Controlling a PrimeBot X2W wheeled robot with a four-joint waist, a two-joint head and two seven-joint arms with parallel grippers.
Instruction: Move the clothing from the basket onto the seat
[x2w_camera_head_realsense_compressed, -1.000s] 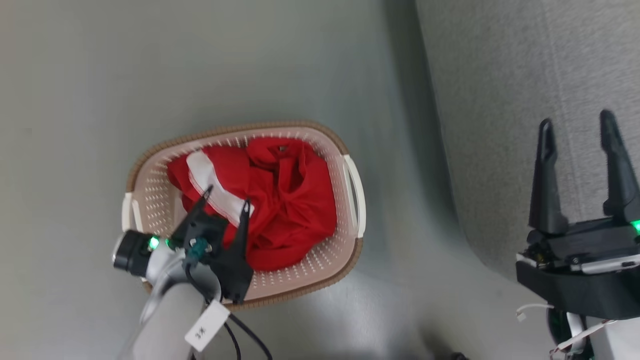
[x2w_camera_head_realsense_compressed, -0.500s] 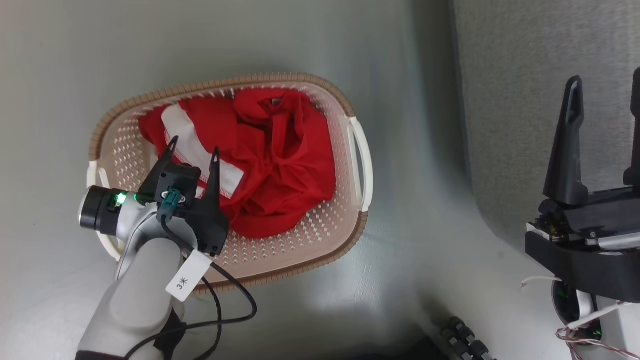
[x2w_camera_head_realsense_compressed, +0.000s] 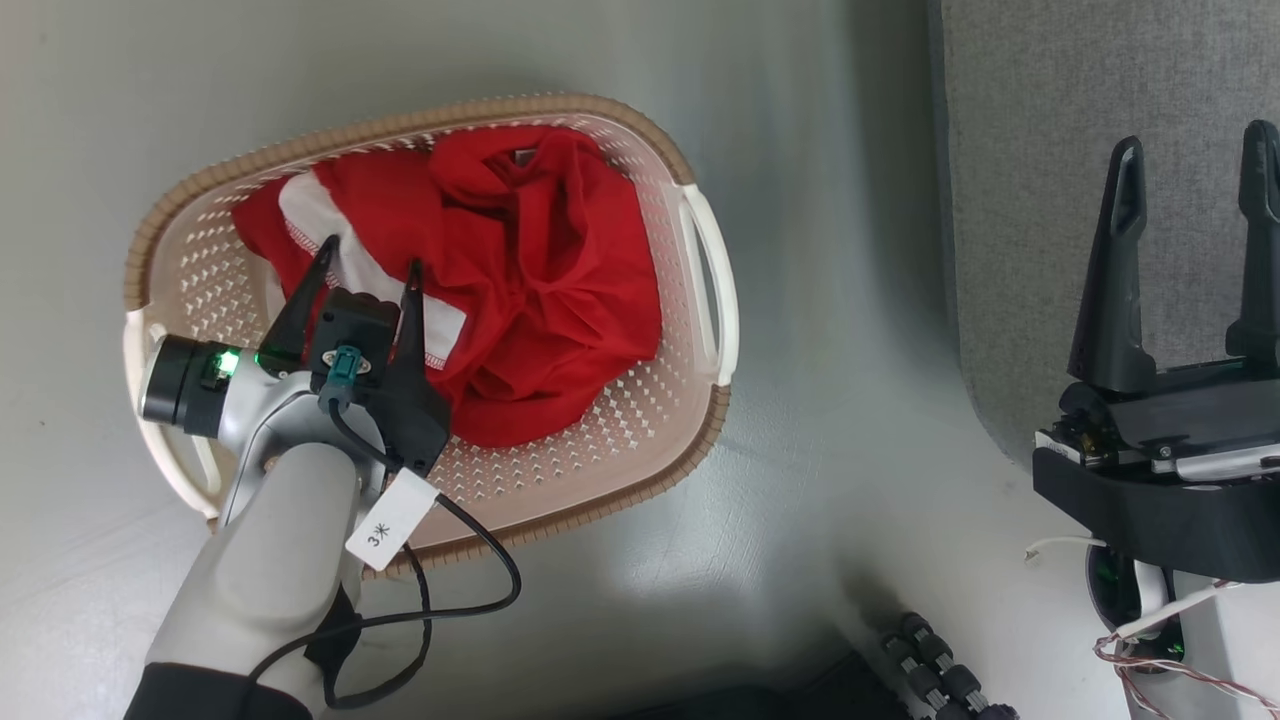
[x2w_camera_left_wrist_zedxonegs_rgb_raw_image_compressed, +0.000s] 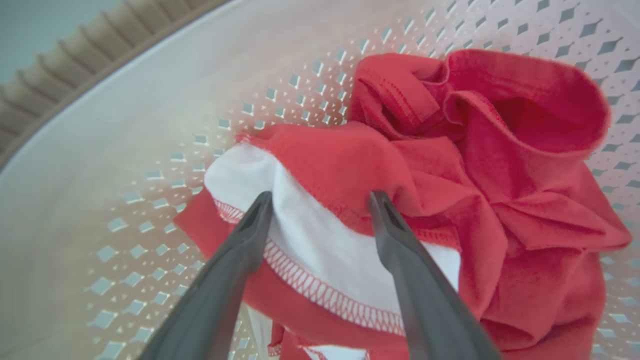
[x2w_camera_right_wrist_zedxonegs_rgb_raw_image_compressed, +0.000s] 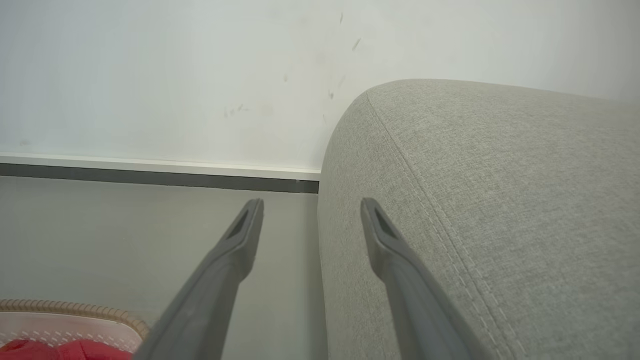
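The clothing (x2w_camera_head_realsense_compressed: 540, 300) lies in the basket (x2w_camera_head_realsense_compressed: 560, 455), which stands left of the seat (x2w_camera_head_realsense_compressed: 1030, 200).

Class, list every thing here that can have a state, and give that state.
basket, upright on the floor, loaded.
clothing, crumpled inside the basket, not gripped.
seat, no clothing on the part in view.
left hand, open, astride the clothing's white panel.
right hand, open, holding nothing.

Dark left end effector (x2w_camera_head_realsense_compressed: 371, 254), pale forearm (x2w_camera_head_realsense_compressed: 270, 570), tag (x2w_camera_head_realsense_compressed: 392, 520)
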